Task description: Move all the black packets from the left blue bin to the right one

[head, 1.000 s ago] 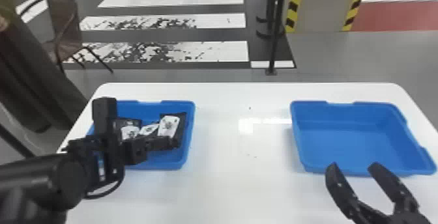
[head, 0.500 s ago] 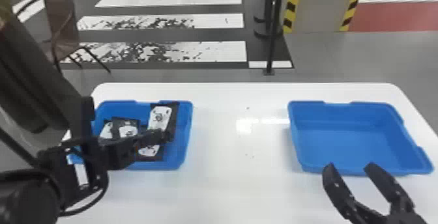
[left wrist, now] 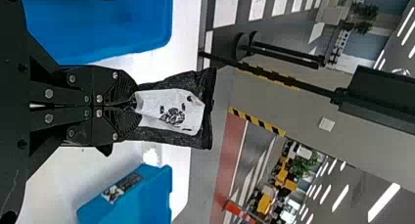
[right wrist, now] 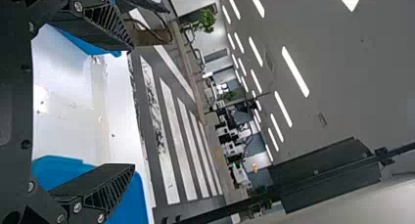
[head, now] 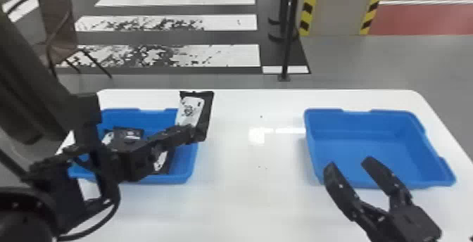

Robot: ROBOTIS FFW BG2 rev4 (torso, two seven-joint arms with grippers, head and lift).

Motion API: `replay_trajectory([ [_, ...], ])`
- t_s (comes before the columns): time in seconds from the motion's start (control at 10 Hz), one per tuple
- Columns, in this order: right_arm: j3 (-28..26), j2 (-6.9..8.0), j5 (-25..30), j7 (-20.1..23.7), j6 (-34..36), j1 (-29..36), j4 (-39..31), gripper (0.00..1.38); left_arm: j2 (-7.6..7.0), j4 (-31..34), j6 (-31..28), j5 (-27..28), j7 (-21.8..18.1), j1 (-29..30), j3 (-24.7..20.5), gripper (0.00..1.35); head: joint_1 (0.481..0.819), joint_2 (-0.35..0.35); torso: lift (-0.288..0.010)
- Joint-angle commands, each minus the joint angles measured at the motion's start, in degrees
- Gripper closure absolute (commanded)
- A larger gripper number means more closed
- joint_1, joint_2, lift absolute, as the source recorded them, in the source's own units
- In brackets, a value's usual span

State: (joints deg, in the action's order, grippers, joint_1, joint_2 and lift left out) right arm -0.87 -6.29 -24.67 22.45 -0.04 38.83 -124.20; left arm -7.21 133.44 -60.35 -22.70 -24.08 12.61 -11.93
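Nearest, at the lower right, the right pincer is waiting with its fingers spread wide, in front of the right blue bin. On the other side, the left pincer is pinching a black packet by its lower end, the fingers closing narrowly on it. A second ago that packet was lying among the others; now it is standing roughly upright in the grip, rising over the right-hand side of the left blue bin. The pick is thus apparently succeeding, and the carry is probably beginning. At least two other packets are still lying in the left bin, so more trips are likely remaining. Next, the left arm is presumably needing to cross the white worktop, keeping the packet from slipping or brushing the rim. Beyond, a striped crossing is covering part of the floor.
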Motion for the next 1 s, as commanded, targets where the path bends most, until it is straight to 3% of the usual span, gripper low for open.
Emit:
replay_trajectory([
  [0.0,-0.04,-0.21,-1.15,2.25,4.11,-4.10,-0.32,0.18,-0.09,1.91,0.03,-1.52,-0.17,1.73,1.65,1.21,0.695,0.030,-0.140],
  [0.3,0.64,-0.74,-4.35,9.98,21.55,-11.27,-3.83,0.18,-0.44,2.05,0.03,-2.89,-0.44,2.29,4.39,1.21,0.695,0.031,-0.140],
  [0.4,2.70,-1.18,-5.38,10.95,24.36,-13.38,-3.83,0.18,-0.61,2.05,0.03,-3.92,-0.61,2.29,5.31,1.21,0.695,0.042,-0.140],
  [0.6,5.56,-1.97,-7.89,11.12,25.91,-17.32,-1.58,0.18,-0.97,2.05,0.03,-5.64,-0.70,1.87,8.16,1.21,0.695,0.077,-0.140],
  [0.9,6.13,-2.24,-8.46,11.12,26.47,-21.12,1.23,0.17,-1.40,2.05,0.03,-7.24,-0.70,1.44,10.91,1.21,0.695,0.056,-0.140],
])
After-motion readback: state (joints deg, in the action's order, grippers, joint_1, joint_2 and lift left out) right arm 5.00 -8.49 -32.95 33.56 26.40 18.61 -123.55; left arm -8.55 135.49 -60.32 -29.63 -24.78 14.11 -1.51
